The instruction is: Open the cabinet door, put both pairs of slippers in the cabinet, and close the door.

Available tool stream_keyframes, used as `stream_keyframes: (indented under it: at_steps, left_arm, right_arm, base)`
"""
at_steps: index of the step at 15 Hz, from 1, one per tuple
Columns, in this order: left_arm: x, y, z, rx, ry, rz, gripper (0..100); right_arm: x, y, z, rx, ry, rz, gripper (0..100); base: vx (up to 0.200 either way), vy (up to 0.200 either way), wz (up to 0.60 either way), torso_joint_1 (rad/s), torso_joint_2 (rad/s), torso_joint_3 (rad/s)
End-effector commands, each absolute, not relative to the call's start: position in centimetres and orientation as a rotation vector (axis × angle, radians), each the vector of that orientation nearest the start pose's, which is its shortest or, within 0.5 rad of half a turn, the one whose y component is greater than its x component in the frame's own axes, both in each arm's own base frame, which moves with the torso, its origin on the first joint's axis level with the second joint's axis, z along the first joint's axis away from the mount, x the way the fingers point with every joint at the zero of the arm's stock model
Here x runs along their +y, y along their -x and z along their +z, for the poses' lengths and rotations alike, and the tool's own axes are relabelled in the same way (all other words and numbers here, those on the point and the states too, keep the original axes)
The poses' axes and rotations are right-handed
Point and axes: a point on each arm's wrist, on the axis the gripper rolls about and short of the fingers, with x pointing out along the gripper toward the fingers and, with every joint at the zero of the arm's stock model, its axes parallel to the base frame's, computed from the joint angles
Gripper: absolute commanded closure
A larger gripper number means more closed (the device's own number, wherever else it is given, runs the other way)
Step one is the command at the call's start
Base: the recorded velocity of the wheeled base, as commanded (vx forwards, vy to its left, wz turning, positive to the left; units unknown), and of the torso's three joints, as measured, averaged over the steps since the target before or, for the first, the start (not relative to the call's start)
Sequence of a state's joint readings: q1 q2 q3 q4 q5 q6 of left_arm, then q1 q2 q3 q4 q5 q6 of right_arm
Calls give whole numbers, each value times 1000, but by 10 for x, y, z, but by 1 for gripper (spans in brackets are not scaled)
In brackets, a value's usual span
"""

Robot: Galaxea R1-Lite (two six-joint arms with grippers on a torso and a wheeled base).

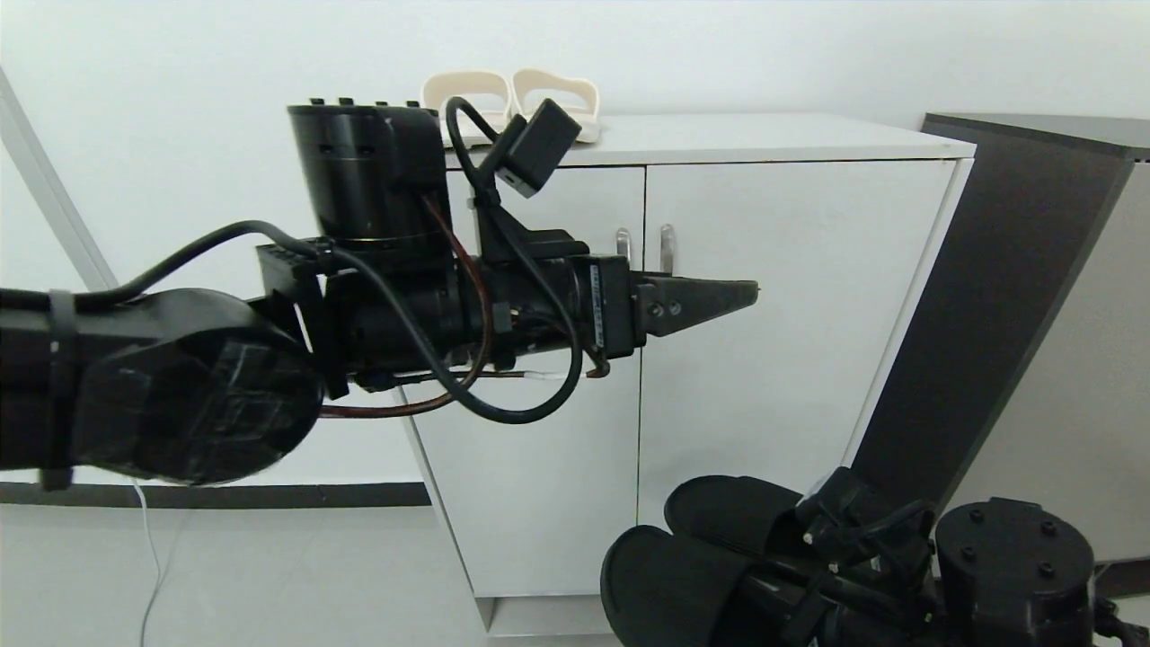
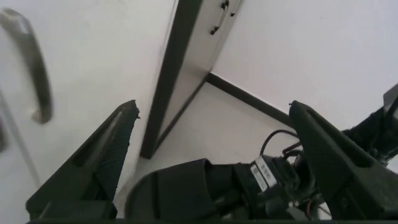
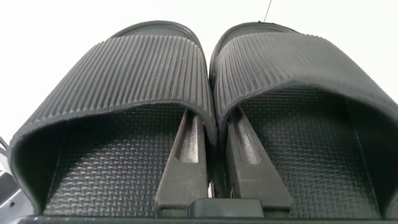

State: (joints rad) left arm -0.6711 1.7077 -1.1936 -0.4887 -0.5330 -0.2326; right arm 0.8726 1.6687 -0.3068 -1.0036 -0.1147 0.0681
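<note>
Black slippers (image 3: 143,74) clamped by right pincer (image 3: 214,134)

Left arm (image 1: 377,296) partly hides the cream slippers (image 1: 561,90) atop the cabinet (image 1: 791,270).

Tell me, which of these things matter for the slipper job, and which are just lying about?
For the job: white cabinet, doors shut; its door handles; cream slippers on top; black slippers, clamped in the right gripper; left gripper, open by the handles.
Just about: dark grey unit beside the cabinet; thin white cable by the wall.
</note>
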Motion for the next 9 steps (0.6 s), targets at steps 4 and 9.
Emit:
stream_keyframes:
  at_steps: [4, 9]
  left_arm:
    - [-229, -279, 262, 206, 229, -1172, 0]
    - [-234, -299, 260, 182, 234, -1034, 0]
  right_arm:
    - [179, -153, 107, 350, 114, 736, 100]
    - [181, -156, 102, 367, 122, 733, 100]
  base:
    - [0, 0, 0, 0, 0, 0]
    - [0, 0, 0, 0, 0, 0]
